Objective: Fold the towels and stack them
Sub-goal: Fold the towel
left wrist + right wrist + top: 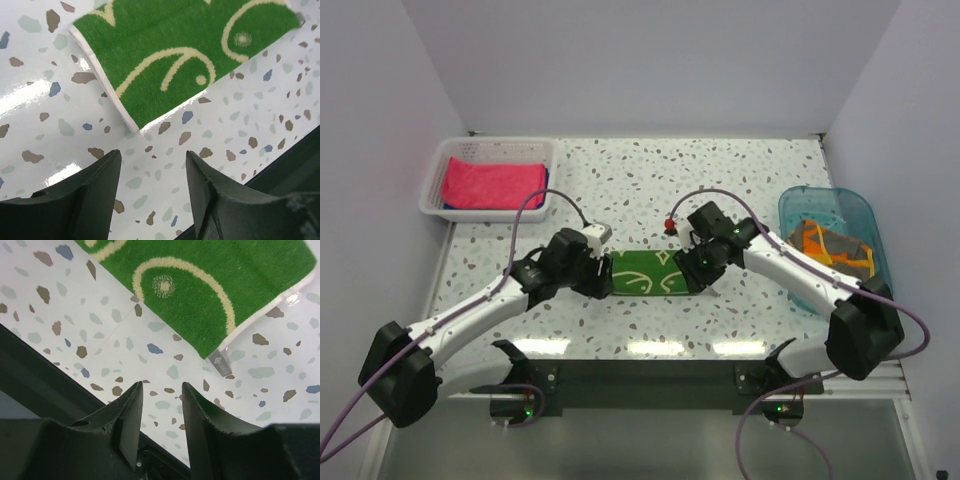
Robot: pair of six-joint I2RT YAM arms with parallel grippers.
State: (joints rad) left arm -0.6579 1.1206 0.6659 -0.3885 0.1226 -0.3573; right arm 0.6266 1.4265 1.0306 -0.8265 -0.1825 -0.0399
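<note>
A green towel with a yellow pattern [648, 272] lies folded into a strip on the table between my two grippers. My left gripper [603, 276] hangs open and empty just off its left end; the towel [185, 55] shows beyond the open fingers [107, 170]. My right gripper [698, 272] hangs open and empty at its right end, near the towel's corner with a grey tag [220, 362]. A pink towel [492, 184] lies in the white slotted basket [488, 150]. A dark grey and orange towel [832, 246] lies in the clear blue tub [800, 208].
The basket stands at the back left of the table, the tub at the right edge. A blue edge [546, 180] shows under the pink towel. The table's dark front edge [45, 385] runs close below both grippers. Grey walls enclose the table.
</note>
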